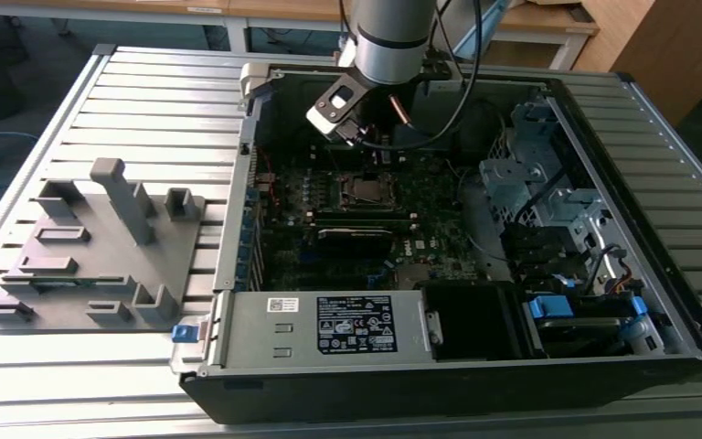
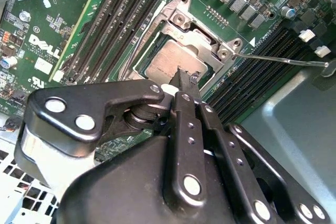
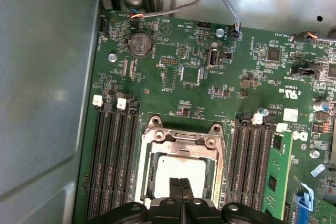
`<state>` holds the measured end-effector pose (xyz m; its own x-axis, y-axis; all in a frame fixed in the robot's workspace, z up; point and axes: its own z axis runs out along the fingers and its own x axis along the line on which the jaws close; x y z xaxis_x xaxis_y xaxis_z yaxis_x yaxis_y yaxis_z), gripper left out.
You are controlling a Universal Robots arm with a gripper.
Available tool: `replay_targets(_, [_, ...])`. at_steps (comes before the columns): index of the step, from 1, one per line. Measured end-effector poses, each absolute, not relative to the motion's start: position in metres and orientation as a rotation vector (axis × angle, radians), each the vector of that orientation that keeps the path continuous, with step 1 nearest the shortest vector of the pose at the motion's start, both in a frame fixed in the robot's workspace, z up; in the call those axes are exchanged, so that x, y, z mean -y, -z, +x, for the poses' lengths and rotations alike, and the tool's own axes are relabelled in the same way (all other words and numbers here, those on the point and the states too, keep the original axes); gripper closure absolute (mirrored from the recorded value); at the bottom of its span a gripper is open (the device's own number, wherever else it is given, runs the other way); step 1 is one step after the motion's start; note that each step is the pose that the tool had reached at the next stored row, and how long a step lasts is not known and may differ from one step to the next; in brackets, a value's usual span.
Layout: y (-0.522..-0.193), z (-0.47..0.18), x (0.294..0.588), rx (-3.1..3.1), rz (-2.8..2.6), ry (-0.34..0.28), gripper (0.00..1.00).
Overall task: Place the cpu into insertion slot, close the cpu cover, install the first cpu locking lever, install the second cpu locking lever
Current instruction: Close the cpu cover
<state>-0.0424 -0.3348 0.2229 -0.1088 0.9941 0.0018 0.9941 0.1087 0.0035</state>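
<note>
The cpu [image 2: 169, 62] [image 3: 181, 170], a square chip with a grey-silver top, lies in the insertion slot [image 1: 364, 190] on the green motherboard. The cpu cover [image 2: 198, 34] [image 3: 181, 141] lies flat around it, and the chip shows through its window. A thin wire locking lever [image 2: 278, 59] sticks out sideways from the socket's corner, unlatched. My gripper [image 2: 182, 75] [image 3: 180, 183] hangs just over the chip's near edge, fingers shut together with nothing between them. I cannot tell whether the tips touch the chip. In the exterior view the gripper [image 1: 373, 146] is inside the open case, above the socket.
Long black memory slots [image 3: 113, 156] flank the socket, and a green memory module [image 3: 275, 177] stands on one side. Grey cables [image 3: 231, 3] hang near the case wall [image 3: 47, 103]. A labelled grey box [image 1: 326, 325] and a drive bay [image 1: 558, 306] fill the case's near end. A grey fixture [image 1: 95, 247] sits at the exterior view's left.
</note>
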Motion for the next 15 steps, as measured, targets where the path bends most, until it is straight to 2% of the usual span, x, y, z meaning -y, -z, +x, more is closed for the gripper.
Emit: replay_targets(15, [-0.2229, -0.0424, 0.3348, -2.401, 2.025, -0.006, 0.9])
